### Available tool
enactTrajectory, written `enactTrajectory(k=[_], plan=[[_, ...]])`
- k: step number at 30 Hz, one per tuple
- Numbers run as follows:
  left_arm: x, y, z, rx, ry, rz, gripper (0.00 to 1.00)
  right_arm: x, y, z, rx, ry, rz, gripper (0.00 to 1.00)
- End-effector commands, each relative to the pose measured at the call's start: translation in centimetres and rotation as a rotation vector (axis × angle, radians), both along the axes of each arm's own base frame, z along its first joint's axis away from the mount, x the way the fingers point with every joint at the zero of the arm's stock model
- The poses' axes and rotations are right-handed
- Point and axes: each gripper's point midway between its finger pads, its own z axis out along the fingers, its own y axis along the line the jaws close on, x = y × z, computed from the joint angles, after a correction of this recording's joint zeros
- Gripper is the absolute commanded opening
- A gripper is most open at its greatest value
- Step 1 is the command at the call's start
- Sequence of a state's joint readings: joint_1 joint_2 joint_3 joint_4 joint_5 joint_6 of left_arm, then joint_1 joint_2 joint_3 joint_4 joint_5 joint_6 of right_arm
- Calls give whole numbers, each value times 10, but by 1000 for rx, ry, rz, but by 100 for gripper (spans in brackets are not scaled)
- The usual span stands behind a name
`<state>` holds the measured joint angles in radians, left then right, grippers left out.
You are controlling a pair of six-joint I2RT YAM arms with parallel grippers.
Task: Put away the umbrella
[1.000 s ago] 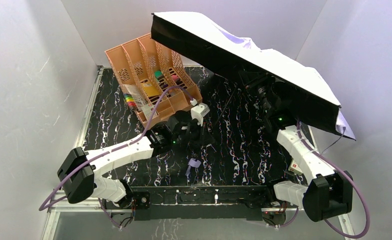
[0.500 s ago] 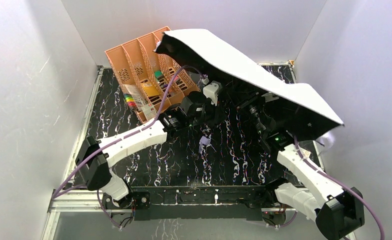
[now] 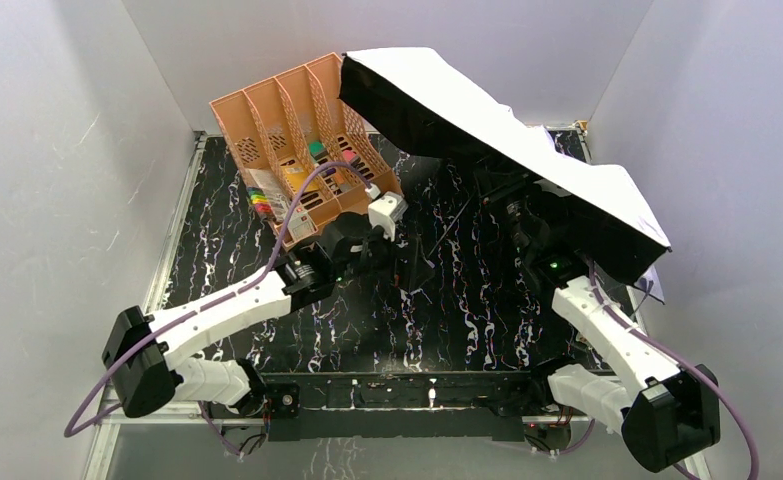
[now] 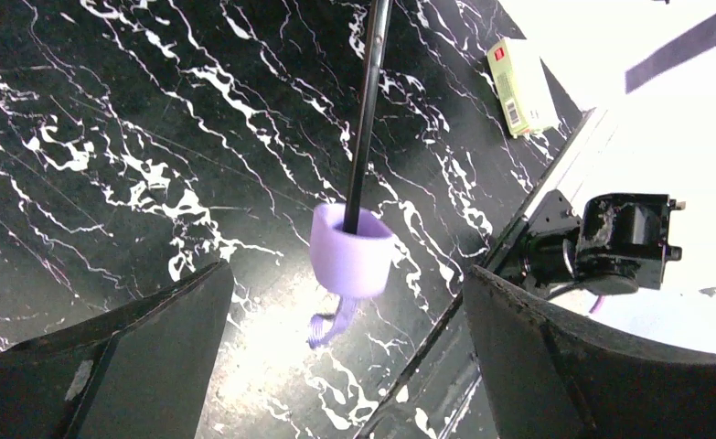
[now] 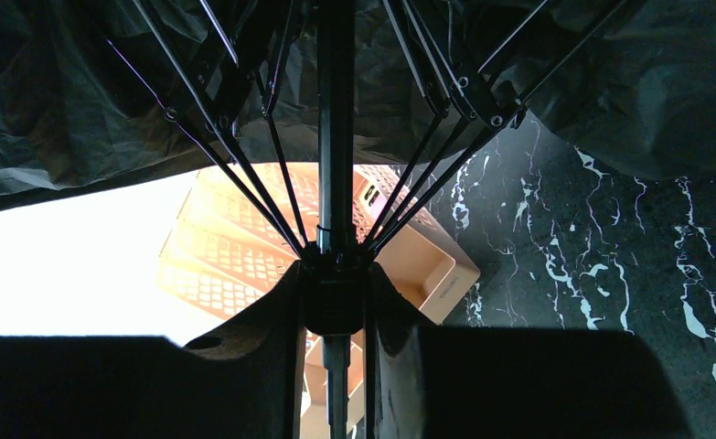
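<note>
The umbrella point(image 3: 507, 130) is open and tilted over the far right part of the table point(image 3: 467, 310); its pale outer fabric faces up and its black lining faces down, and the canopy's far left corner hangs just above the peach file organiser point(image 3: 297, 150), which stands at the far left with coloured items in its slots. The right arm reaches up under the canopy; in the right wrist view the right tool point(image 5: 336, 302) is clamped on the umbrella, one dark finger point(image 5: 262, 347) on each side of the black hub where the thin ribs point(image 5: 235, 174) fan out from the shaft; the organiser shows pale orange beyond that hub. The left arm stretches from the near left corner toward the middle of the table; the left tool point(image 3: 407, 268) sits below the canopy's near left edge. In the left wrist view the left tool point(image 4: 345, 270) stands wide, and the small lavender handle point(image 4: 351, 249) hangs between its two fingers without touching either; the thin dark shaft point(image 4: 365, 119) runs up out of the handle to the top of the view; a short piece of lavender strap point(image 4: 328, 322) dangles under the handle, above the marbled black surface. A small yellow-green box point(image 4: 521, 84) lies flat on the table near its right edge, well apart from the handle.
</note>
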<state>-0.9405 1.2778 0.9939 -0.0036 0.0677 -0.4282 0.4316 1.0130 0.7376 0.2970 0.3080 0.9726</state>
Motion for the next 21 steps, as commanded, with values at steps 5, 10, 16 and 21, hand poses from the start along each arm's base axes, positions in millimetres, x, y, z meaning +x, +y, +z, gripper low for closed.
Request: enactTrajectory(k=[5,10,16,21], plan=[[-13,9,-16,49,21,-41,93,3,0,60,91,-153,4,0],[-5,0,-17,76,-19,-68,84,3,1,60,92,-153,13,0],[3,-11,-15,75,-48,-89,75,2,2,60,95,-153,20,0],[8,-23,-8,34,-71,-101,66,3,2,60,97,-152,22,0]])
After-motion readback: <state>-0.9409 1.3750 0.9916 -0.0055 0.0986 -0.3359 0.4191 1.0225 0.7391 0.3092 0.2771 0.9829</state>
